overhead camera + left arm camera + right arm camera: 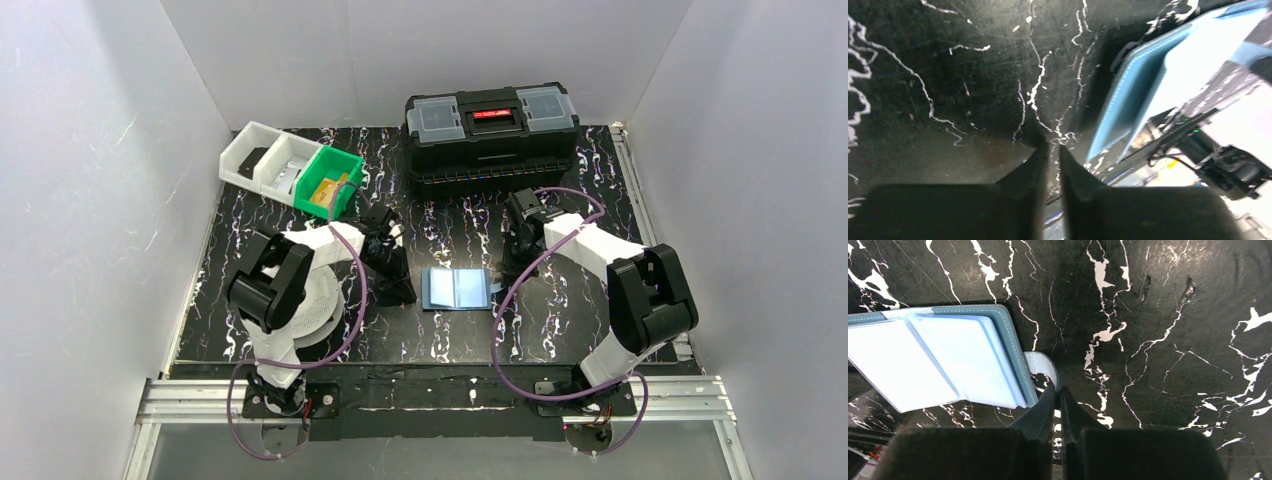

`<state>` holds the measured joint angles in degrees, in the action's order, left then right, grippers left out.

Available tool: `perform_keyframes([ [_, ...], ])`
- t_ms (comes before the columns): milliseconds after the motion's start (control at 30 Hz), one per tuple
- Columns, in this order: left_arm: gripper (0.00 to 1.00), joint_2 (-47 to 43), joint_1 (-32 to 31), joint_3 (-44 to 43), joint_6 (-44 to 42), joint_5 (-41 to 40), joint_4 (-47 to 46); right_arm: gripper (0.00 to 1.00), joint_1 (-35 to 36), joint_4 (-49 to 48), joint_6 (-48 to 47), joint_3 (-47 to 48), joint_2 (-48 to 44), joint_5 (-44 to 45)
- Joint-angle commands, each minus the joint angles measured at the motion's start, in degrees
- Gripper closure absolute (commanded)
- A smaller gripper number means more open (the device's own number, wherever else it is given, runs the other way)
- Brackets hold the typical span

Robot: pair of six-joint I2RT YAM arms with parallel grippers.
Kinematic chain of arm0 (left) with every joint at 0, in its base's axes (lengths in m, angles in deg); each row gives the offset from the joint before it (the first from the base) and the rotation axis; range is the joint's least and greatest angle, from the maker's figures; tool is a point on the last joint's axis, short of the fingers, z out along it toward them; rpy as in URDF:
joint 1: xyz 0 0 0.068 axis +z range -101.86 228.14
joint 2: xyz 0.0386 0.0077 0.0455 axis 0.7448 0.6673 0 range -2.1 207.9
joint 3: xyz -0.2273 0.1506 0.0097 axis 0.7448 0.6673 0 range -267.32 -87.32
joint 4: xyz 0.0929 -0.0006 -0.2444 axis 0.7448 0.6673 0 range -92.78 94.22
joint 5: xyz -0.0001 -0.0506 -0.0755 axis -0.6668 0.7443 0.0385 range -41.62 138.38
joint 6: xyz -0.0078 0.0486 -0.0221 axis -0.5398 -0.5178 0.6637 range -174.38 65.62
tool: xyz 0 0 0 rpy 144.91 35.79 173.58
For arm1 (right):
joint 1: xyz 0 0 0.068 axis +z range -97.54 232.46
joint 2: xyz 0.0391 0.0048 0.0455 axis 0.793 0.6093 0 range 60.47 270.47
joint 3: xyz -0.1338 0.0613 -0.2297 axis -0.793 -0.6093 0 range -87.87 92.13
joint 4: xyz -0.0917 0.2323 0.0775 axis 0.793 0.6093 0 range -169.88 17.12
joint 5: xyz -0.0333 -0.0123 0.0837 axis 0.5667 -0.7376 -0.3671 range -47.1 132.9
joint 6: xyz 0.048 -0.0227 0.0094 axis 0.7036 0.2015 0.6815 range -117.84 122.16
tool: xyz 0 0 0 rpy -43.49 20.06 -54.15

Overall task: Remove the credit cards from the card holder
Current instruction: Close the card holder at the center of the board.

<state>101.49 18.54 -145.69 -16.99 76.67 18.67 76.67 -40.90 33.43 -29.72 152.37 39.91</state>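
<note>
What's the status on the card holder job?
Left gripper shut beside the card holder; right gripper shut at its opposite edge. Holder lies open and flat, pale inside facing up. Nothing blocking it.

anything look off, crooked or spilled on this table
Nothing stands out. The small blue folding card holder lies open and flat on the black marbled table, between the left gripper and right gripper, both shut beside it. Nothing looks spilled or damaged.

Blue card holder, white-veined black table
</note>
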Motion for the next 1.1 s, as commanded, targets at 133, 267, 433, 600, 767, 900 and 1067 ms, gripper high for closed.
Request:
perform_keyframes([
  [133,1.0,3.78,-4.05,-4.29,0.99,-4.43,1.71,0.99,1.5,-0.54,0.27,-0.6,0.48,0.01],
  [267,1.0,2.87,-4.34,-4.9,2.41,-4.13,1.11,0.99,1.63,-0.57,0.22,-0.66,0.33,-0.09],
  [433,1.0,-1.03,-4.32,-5.63,3.51,-3.43,0.78,0.99,1.76,-0.48,0.27,-0.41,0.09,-0.34],
  [600,1.0,-3.22,-4.87,-7.17,4.22,-2.14,0.53,0.99,1.89,-0.63,0.36,0.31,0.08,-1.58],
  [767,1.0,-2.2,-6.22,-9.74,4.58,-0.75,0.17,0.99,2.2,-1.16,0.87,1.46,0.36,-3.65],
  [900,1.0,-0.43,-7.5,-11.8,5.28,-0.4,-0.15,0.99,2.34,-1.52,1.19,2.33,0.76,-4.84],
  [1067,1.0,3.72,-9.4,-15.33,6.16,0.29,-0.6,0.99,2.42,-2.05,1.39,3.0,1.22,-5.53],
])
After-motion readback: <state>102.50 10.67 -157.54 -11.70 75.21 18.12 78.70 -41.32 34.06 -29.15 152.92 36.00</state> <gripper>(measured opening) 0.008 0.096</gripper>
